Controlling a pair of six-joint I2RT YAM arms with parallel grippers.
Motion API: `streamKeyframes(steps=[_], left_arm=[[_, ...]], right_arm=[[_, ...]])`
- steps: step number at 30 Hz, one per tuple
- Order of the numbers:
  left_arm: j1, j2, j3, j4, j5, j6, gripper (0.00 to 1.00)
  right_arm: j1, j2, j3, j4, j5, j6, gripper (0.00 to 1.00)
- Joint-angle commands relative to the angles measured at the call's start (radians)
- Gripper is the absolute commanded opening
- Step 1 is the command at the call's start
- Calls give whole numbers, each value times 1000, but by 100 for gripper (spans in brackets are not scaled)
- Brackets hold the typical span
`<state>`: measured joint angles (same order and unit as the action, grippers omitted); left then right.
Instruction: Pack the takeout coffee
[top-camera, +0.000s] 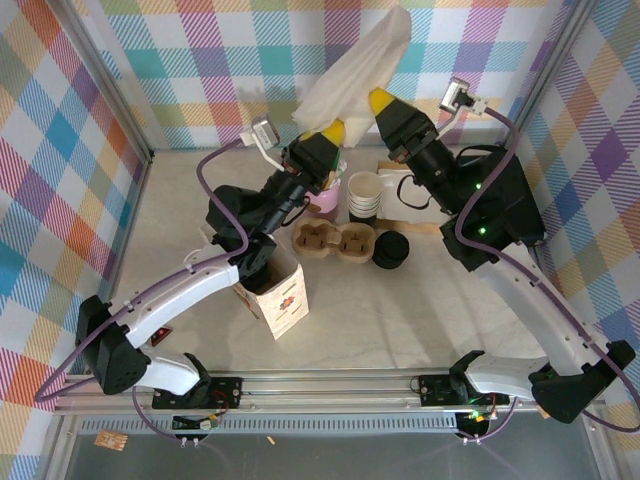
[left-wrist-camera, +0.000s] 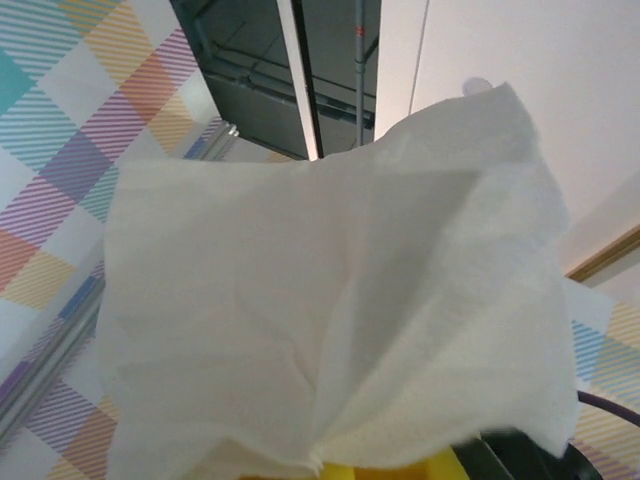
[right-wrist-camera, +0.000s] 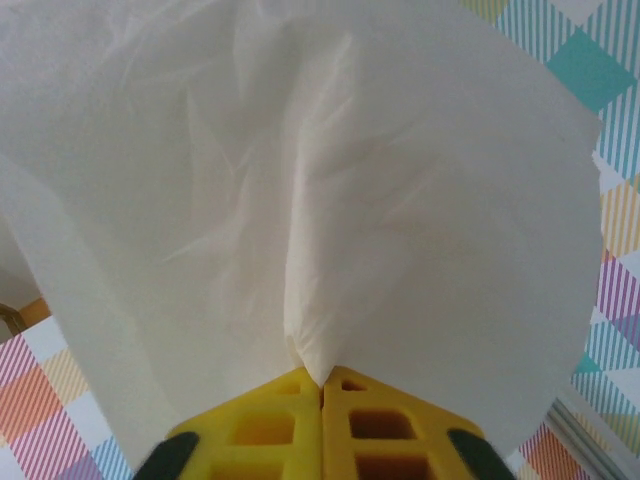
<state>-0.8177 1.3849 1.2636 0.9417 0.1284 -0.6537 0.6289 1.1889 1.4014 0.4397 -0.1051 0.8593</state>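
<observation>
A white paper napkin (top-camera: 355, 70) hangs raised above the back of the table, pinched from below by both grippers. My left gripper (top-camera: 330, 132) is shut on the napkin's lower left corner, and in the left wrist view the napkin (left-wrist-camera: 330, 320) gathers into the yellow fingertips (left-wrist-camera: 360, 466). My right gripper (top-camera: 382, 100) is shut on its lower right part; its yellow jaws (right-wrist-camera: 322, 380) meet on a fold of the napkin (right-wrist-camera: 300, 180). The takeout coffee is hidden.
A brown cardboard cup carrier (top-camera: 335, 241) lies mid-table. Behind it stands a stack of lidless cream cups (top-camera: 365, 196); a low stack of black lids (top-camera: 390, 250) sits to its right. An open paper bag (top-camera: 280, 292) stands near the left arm, which partly hides something pink (top-camera: 322, 202).
</observation>
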Motion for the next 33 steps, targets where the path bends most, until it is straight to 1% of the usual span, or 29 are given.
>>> streamKeyframes(steps=[1,3,5,6,9,13,17,21,24,28,33], left_arm=[[-3,-62,1,-1,92,78,0],[-2,-89,11,-66,149,119,0],[2,-112,20,-114,200,145,0],[5,-121,24,-131,227,153,0],[16,-136,40,-172,299,150,0],[25,-155,49,-245,354,144,0],[33,-178,21,-265,350,129,0],[40,-208,-8,-299,354,128,0],[41,-235,-34,-333,362,132,0],[43,-269,-56,-368,389,132,0],[46,-314,-99,-382,376,128,0]], right_arm=[[6,-58,-24,-28,-21,-7,34],[6,-83,-35,-64,-47,-24,51],[6,-104,-39,-103,-76,-37,64],[5,-111,-41,-113,-98,-41,69],[4,-124,-40,-130,-163,-38,81],[3,-124,-16,-132,-257,-40,88],[3,-117,35,-165,-346,-59,89],[3,-142,54,-210,-321,-98,89],[4,-161,55,-230,-283,-129,82],[2,-165,67,-241,-271,-154,68],[-1,-154,98,-245,-291,-162,62]])
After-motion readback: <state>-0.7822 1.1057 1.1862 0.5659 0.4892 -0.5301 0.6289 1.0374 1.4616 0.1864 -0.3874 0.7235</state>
